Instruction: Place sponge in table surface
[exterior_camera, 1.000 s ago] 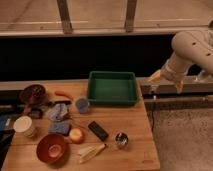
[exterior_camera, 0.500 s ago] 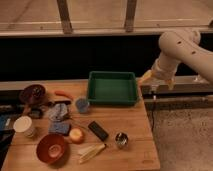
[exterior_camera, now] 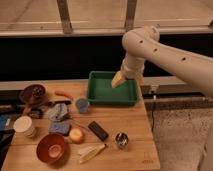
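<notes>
A blue sponge (exterior_camera: 60, 128) lies flat on the wooden table (exterior_camera: 135, 120), left of the middle, next to a grey cloth (exterior_camera: 57, 112) and an orange fruit (exterior_camera: 76, 135). My gripper (exterior_camera: 127, 80) hangs from the white arm that reaches in from the right. It is over the near-right part of a green tray (exterior_camera: 131, 96) at the back of the table. Its yellowish fingers (exterior_camera: 117, 80) stand apart and hold nothing. The gripper is well away from the sponge, up and to its right.
On the table are a dark bowl (exterior_camera: 33, 93), a carrot (exterior_camera: 62, 93), a blue cup (exterior_camera: 81, 104), a white cup stack (exterior_camera: 24, 125), a red bowl (exterior_camera: 51, 148), a black bar (exterior_camera: 98, 131), a metal cup (exterior_camera: 121, 140) and a pale yellow item (exterior_camera: 92, 151). Floor lies to the right.
The arm has swung left, bringing the gripper from right of the table to over the green tray. Nothing on the table has moved.
</notes>
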Available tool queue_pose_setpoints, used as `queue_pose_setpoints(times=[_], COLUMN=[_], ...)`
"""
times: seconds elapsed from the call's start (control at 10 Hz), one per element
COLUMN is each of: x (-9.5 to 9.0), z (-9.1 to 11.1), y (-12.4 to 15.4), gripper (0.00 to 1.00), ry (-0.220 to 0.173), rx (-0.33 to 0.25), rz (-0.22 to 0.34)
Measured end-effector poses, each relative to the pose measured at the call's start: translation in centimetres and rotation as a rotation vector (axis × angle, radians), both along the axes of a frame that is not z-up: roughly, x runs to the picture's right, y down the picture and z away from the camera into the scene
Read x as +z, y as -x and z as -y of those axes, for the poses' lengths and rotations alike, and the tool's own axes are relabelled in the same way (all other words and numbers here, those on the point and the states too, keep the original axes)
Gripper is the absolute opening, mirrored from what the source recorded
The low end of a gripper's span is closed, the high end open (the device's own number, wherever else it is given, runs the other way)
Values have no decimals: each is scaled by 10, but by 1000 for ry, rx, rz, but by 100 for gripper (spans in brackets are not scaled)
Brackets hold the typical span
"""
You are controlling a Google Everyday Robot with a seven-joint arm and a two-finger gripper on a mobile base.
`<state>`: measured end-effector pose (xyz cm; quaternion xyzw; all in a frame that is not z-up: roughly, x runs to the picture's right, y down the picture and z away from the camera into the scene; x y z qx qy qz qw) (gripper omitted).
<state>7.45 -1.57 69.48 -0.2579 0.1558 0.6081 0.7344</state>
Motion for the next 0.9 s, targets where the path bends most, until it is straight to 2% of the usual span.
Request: queue_pose_setpoints(times=[0.1, 0.3, 0.6, 0.7, 0.9], x=[-1, -1, -1, -1, 1], z=[0, -1, -1, -1, 1], y=[8, -1, -1, -1, 11], gripper=[80, 80, 80, 80, 80], ry=[-4, 0, 0, -2, -7], rx=[-9, -8, -7, -15, -64], rz=[15, -1, 0, -4, 12])
